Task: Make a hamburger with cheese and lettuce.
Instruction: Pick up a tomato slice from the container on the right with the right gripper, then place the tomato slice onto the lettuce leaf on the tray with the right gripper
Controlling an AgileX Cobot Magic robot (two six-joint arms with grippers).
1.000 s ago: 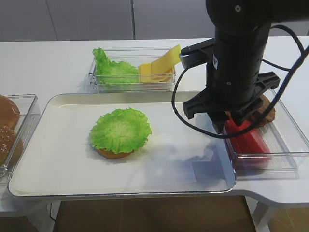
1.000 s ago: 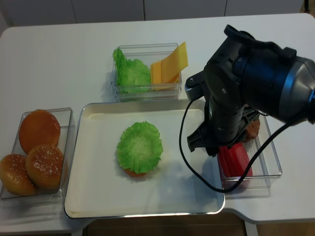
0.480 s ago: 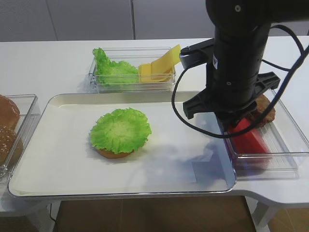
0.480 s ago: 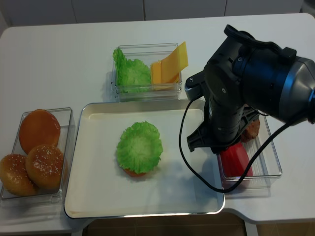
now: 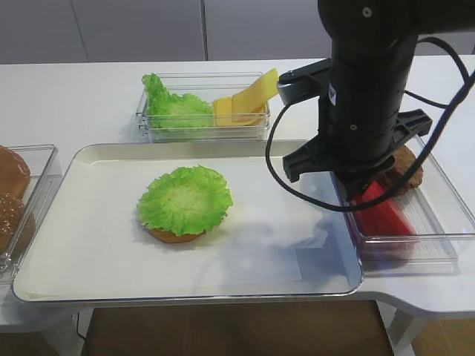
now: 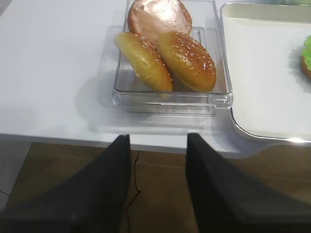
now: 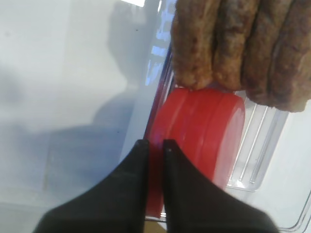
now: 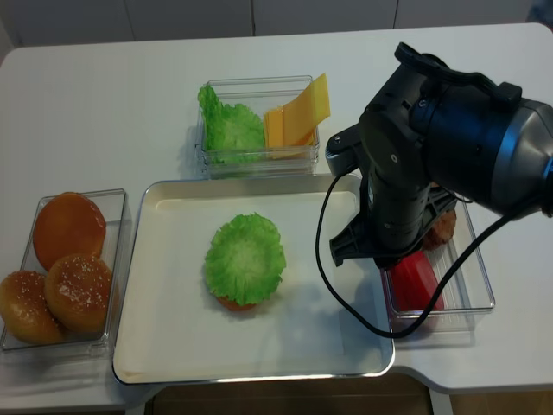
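Bright, even overhead light. Soft arm shadow falls on the tray [image 5: 89,245] toward 6 o'clock. Right wrist view is blurred close up; white table [image 8: 104,112] nearly overexposed.

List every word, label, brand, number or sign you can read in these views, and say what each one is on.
No readable text in any view.
Black arm: a small pale mark on its side, too small and blurred to read.
Clear containers, tray, buns, lettuce, cheese, red tomato slices: no lettering shows.
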